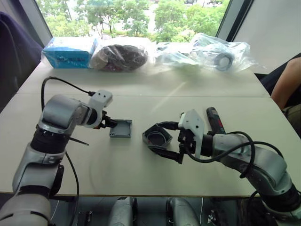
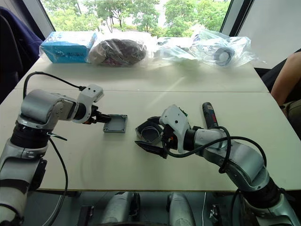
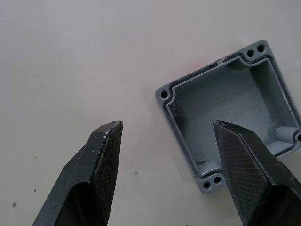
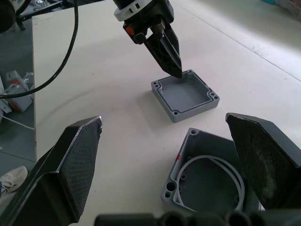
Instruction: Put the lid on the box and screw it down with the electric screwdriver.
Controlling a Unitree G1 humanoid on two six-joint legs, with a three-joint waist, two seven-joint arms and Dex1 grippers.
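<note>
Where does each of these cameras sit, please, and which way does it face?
Head eyes: look forward and down at both arms, the shallow grey lid and deeper grey box.
Left wrist: along the open left gripper, straddling the lid's edge.
Right wrist: along the open right gripper, above the box.
Shared: the lid appears in every view.

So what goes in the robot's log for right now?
left gripper: open, straddling lid edge | right gripper: open above box | electric screwdriver: on table, untouched

Far table [image 1: 141, 89] edge: blue packet [image 1: 68, 52], dark bagged bundle [image 1: 119, 57] and clear plastic bags [image 1: 207, 52] in a row. Person's arm [image 1: 287, 82] at right.
</note>
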